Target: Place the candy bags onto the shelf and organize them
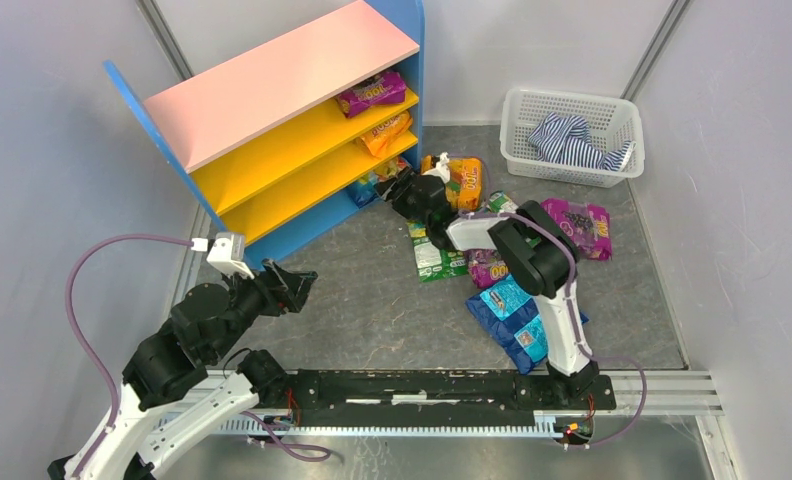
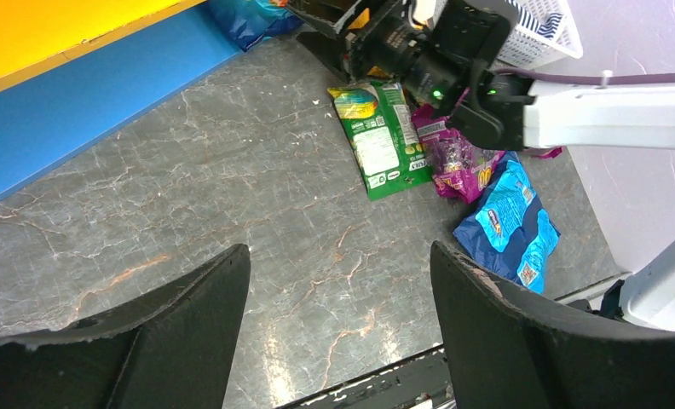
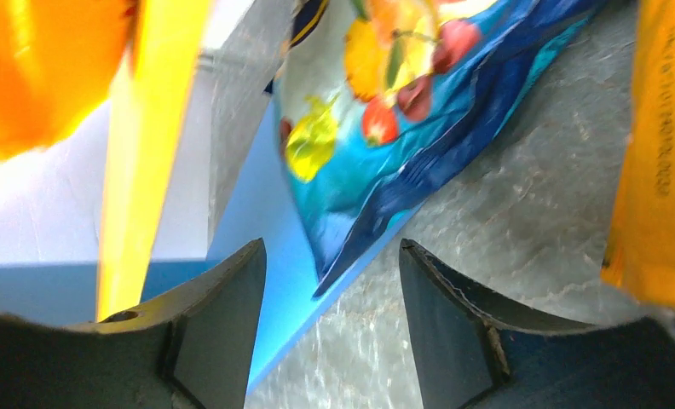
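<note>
The shelf [image 1: 282,75] stands at the back left. It holds a purple bag [image 1: 372,95] on the top shelf, an orange bag [image 1: 387,130] below it, and a blue fruit-print bag [image 1: 375,185] at the bottom. My right gripper [image 1: 397,190] is open at the shelf's bottom right corner. In the right wrist view the blue bag [image 3: 377,111] lies just ahead of the open right gripper [image 3: 330,245], not gripped. On the floor lie an orange bag [image 1: 465,182], a green bag [image 1: 432,255], purple bags [image 1: 582,225] and a blue bag [image 1: 512,315]. My left gripper [image 1: 297,285] is open and empty.
A white mesh basket [image 1: 617,115] with a striped cloth [image 1: 572,140] stands at the back right. The left wrist view shows its open gripper [image 2: 340,249] over grey floor, the green bag [image 2: 381,136], the right arm [image 2: 453,51] and the shelf's blue base [image 2: 87,102].
</note>
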Action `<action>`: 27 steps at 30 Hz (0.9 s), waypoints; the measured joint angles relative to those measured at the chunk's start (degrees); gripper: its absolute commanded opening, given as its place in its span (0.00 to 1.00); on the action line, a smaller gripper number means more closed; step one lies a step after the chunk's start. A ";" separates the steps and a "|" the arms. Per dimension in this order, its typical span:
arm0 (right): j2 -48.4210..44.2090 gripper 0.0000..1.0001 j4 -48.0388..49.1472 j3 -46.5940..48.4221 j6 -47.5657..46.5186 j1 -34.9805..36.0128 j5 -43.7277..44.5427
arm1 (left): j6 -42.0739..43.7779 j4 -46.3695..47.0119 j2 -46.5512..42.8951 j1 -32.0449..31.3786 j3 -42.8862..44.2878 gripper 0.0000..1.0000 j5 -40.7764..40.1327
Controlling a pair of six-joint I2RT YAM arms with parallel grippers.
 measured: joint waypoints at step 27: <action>-28.02 0.92 -41.48 0.42 -52.39 -15.13 -3.85 | 0.00 0.00 -1.25 0.02 -0.42 0.86 -0.35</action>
